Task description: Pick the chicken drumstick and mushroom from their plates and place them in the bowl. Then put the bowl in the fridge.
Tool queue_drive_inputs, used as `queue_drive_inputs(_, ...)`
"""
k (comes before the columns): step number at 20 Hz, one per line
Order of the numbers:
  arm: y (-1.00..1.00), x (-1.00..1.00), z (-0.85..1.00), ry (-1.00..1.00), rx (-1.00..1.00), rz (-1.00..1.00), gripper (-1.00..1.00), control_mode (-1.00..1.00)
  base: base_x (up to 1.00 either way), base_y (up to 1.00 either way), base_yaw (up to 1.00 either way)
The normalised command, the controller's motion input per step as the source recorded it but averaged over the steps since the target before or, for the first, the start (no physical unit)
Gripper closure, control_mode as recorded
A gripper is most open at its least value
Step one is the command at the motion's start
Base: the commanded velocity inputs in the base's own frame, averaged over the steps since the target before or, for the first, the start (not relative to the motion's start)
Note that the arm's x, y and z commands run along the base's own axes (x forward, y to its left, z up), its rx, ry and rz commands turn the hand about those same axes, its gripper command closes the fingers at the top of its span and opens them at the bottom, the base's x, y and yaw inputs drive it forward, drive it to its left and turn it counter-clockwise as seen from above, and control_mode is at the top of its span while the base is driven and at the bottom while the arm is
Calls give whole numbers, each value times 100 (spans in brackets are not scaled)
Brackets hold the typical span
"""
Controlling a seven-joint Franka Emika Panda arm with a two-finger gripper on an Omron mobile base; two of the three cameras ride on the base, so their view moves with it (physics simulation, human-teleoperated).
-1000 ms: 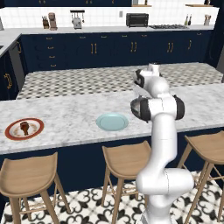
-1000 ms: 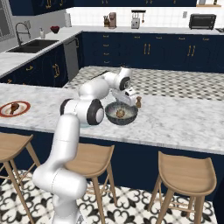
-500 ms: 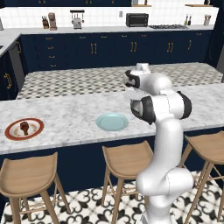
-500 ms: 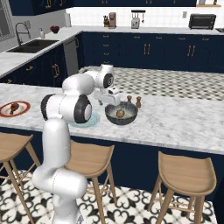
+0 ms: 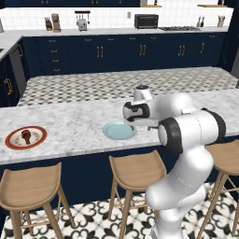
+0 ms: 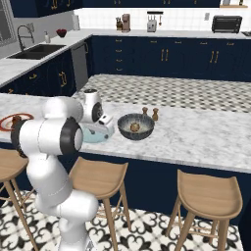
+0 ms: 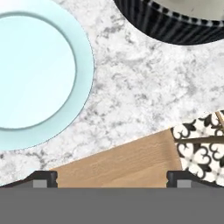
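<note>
The dark-grey bowl stands on the marble counter with the tan mushroom inside it. Just left of it lies the pale blue plate, bare. My gripper hangs open and holding nothing over the counter's near edge, between that plate and the bowl's ribbed wall. In the base views the gripper sits at the blue plate's right rim. Far left, the red-rimmed plate carries the reddish-brown chicken drumstick. The fridge is out of view.
Two small shakers stand just behind the bowl. Wooden stools line the counter's near side, and one stool seat lies right below the gripper. Bare marble stretches between the two plates.
The arm has swung left from above the bowl toward the pale blue plate and come lower. The gripper stayed open. The mushroom stays in the bowl.
</note>
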Motion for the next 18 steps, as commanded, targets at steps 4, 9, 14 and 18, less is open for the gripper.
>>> queue_drive_inputs(4,1,-8,31,3,6,12,-100,-100,0,0,0)
queue_drive_inputs(9,0,0,4,0,2,2,-100,-100,0,0,0)
queue_drive_inputs(14,4,-3,0,0,0,0,-100,-100,0,0,0)
queue_drive_inputs(18,0,0,0,0,0,0,-100,100,-7,76,0)
